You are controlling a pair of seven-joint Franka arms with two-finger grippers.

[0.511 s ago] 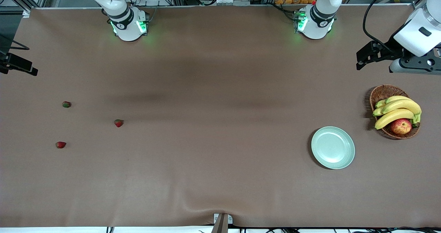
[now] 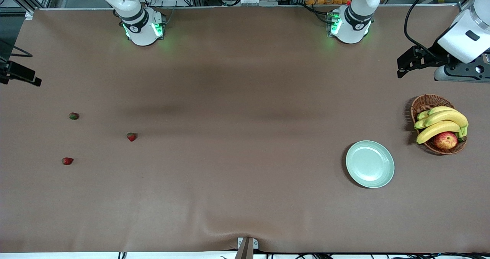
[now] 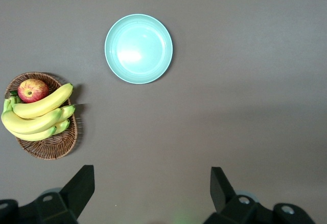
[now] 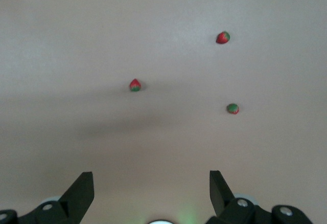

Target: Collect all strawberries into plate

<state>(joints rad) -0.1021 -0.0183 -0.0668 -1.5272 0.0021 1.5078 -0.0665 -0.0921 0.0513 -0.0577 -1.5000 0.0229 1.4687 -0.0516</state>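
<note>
Three strawberries lie loose on the table at the right arm's end: a darker one (image 2: 74, 116), one nearest the table's middle (image 2: 131, 137) and one closest to the front camera (image 2: 67, 161). The plate (image 2: 369, 163) sits bare, well apart, at the left arm's end beside the basket (image 2: 425, 103) of bananas (image 2: 440, 123) and an apple (image 2: 445, 140).

The right gripper (image 4: 152, 193) hangs high over the berries, jaws released, holding nothing. The left gripper (image 3: 152, 193), also released, waits above the basket's end.

Judgement: descend squarely over one berry and close gently; they are small and could roll.

In the front view the right gripper is largely cut off at the edge.
</note>
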